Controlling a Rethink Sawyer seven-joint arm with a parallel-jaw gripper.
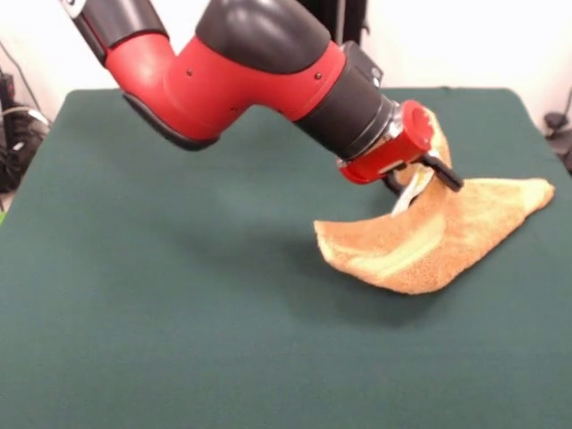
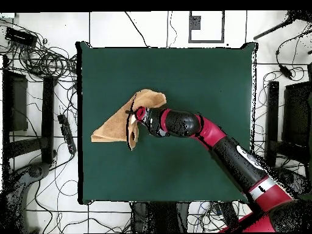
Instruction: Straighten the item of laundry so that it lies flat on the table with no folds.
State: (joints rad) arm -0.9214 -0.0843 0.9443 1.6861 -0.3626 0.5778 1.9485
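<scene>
The orange-tan towel (image 1: 447, 237) lies on the right part of the dark green table (image 1: 179, 313), folded and bunched, with one part raised to the gripper. A pale woven band and a white label (image 1: 407, 195) show near the raised part. My gripper (image 1: 427, 177) reaches down from the red and black arm and is shut on the towel's raised fold. In the overhead view the gripper (image 2: 132, 117) sits over the towel (image 2: 116, 127), left of the middle of the table (image 2: 195, 73). The towel's far side rises behind the red wrist.
The towel's pointed corner (image 1: 547, 186) lies close to the table's right edge; in the overhead view this corner (image 2: 94, 138) is near the left edge. Cables and dark equipment (image 2: 42, 61) lie on the floor round the table.
</scene>
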